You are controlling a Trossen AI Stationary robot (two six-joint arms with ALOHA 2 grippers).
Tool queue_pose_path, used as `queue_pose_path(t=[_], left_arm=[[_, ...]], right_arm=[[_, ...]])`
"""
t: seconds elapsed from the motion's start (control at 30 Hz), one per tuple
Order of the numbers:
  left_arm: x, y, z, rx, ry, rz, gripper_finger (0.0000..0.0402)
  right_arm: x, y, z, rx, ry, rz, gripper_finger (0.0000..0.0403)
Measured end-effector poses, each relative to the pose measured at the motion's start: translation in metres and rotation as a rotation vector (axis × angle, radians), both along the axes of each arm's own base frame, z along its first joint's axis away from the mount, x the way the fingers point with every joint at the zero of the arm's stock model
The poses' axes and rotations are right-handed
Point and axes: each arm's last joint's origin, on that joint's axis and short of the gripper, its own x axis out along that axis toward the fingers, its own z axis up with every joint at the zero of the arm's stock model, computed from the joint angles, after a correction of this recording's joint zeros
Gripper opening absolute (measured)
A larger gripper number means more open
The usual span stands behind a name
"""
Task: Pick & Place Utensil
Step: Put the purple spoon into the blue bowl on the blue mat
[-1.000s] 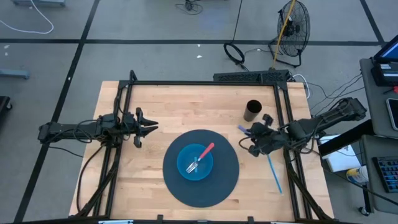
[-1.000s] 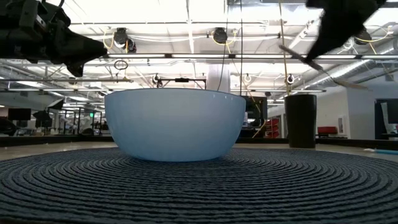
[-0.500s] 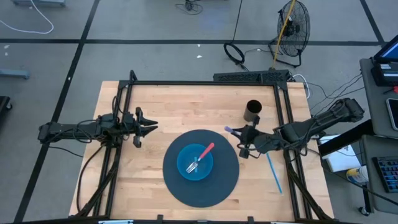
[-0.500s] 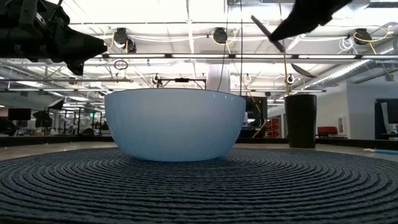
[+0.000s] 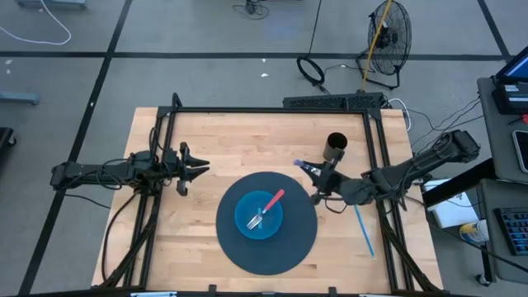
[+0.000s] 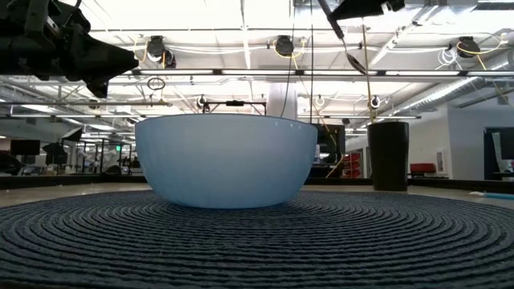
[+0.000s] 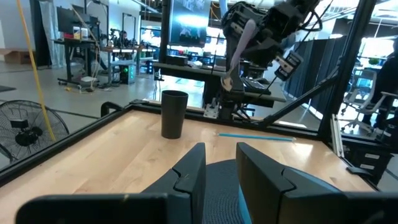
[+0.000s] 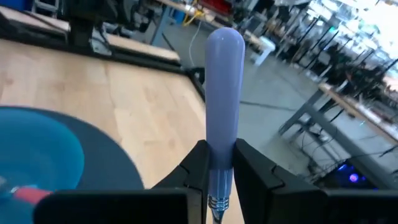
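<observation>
Right gripper point(image 5: 318, 183) clamps a lavender-handled utensil point(image 8: 222, 93) above the right rim of the round dark mat point(image 5: 305, 239), beside the black cup point(image 5: 335, 147). Blue bowl point(image 5: 258, 216) at the mat's centre holds a red-handled fork point(image 5: 268, 205). Left gripper point(image 5: 194, 170) hovers near the table's left edge, fingers partly apart, empty.

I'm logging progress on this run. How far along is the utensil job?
Done: a red-handled fork already lies in the light blue bowl on the round dark woven mat.
In hand: the right claw, shut on a lavender-handled utensil, hangs above the mat's edge, beside the black cup.
Left: that utensil is not yet placed; a blue straw-like stick lies on the wooden table. The left claw waits open.
</observation>
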Motion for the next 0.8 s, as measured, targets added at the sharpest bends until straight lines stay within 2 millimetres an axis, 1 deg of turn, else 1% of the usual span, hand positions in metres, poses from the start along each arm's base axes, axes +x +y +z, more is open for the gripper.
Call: queue_pose_path(t=[0.1,0.23,0.43,0.8], left_arm=[[0.000,0.000,0.000,0.001,0.000,0.000,0.0093],[0.000,0.000,0.000,0.001,0.001,0.000,0.0093],[0.000,0.000,0.000,0.003,0.001,0.001,0.0093],[0.000,0.000,0.000,-0.010,-0.001,-0.001,0.0093]], right_arm=[[0.004,0.002,0.004,-0.015,-0.039,0.014,0.0042],[0.013,0.007,0.004,-0.029,-0.070,0.029,0.0043],[0.031,0.017,-0.004,-0.007,-0.125,0.137,0.0043],[0.052,0.025,-0.018,0.032,-0.179,0.250,0.0043]])
